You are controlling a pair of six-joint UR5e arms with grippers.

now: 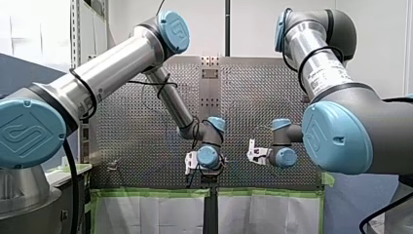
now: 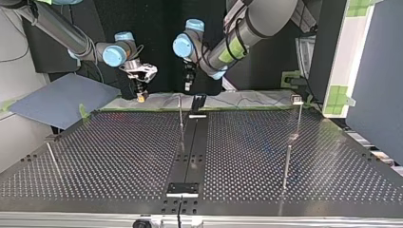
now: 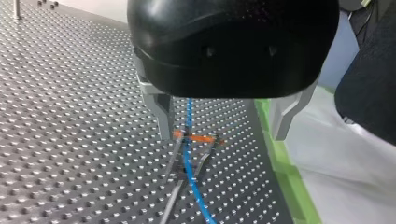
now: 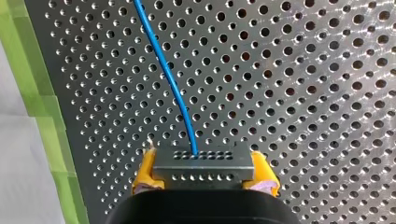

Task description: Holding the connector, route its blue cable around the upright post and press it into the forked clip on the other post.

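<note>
A perforated metal table (image 2: pixel 119 156) is seen filling the work area, split by a dark centre strip (image 2: pixel 192 142) and edged with green tape (image 4: pixel 46 116). The left arm (image 1: pixel 117 63) and the right arm (image 1: pixel 321 68) are both reached in over the table edge nearest their bases. In the top view they hang side by side at the far edge, close together but apart. The left gripper (image 3: pixel 222 135), black-bodied with metal fingers (image 3: pixel 161 116), is spread wide and nothing is held in it. It is hovered well above the table. The right gripper (image 4: pixel 204 173) is closed with its yellow pads (image 4: pixel 144 172) pressed on both ends of the connector (image 4: pixel 203 161), a grey block with rows of small holes. The connector is held just above the table near the taped edge, at the top view's left of the centre strip. The blue cable (image 4: pixel 173 84) is seen leaving the connector's face and curving away over the holes. In the left wrist view the cable is run under the gap between the open fingers and across an orange-tipped forked fixture (image 3: pixel 198 138). Whether it is seated there cannot be told. A thin upright post (image 2: pixel 180 116) is stood beside the centre strip, and a second post (image 2: pixel 299 116) well off at the top view's right.
</note>
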